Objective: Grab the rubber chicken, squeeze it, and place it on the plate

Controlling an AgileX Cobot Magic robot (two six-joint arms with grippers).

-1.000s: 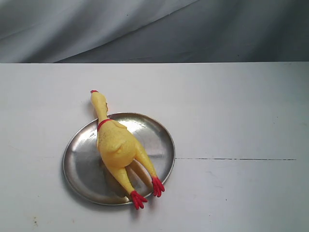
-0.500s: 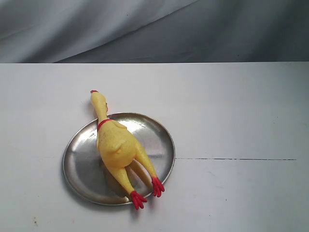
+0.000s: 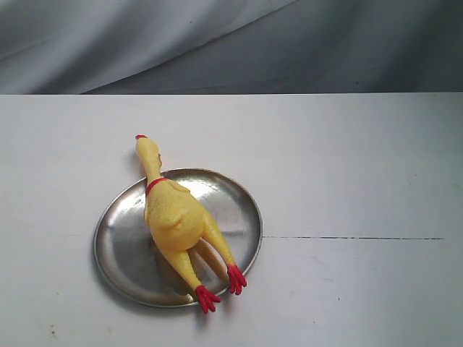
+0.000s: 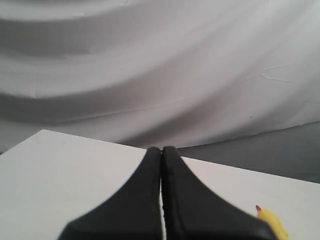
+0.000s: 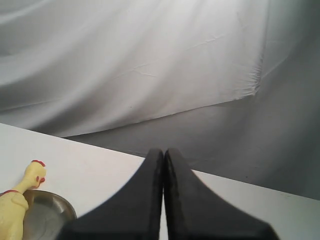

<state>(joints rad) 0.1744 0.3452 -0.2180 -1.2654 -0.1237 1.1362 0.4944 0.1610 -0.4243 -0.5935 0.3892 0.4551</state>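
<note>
The yellow rubber chicken (image 3: 173, 220) lies on the round steel plate (image 3: 119, 238). Its head and red comb reach past the far rim, and its red feet hang over the near rim. Neither arm shows in the exterior view. My left gripper (image 4: 161, 150) is shut with nothing between its fingers, well away from the toy; only the chicken's head (image 4: 272, 222) shows at that view's edge. My right gripper (image 5: 163, 151) is also shut and empty, with the chicken (image 5: 17, 202) and the plate (image 5: 50, 212) off to one side.
The white table (image 3: 347, 181) carries a thin dark seam line (image 3: 354, 238) to the right of the plate. A grey cloth backdrop (image 3: 231, 43) hangs behind the far edge.
</note>
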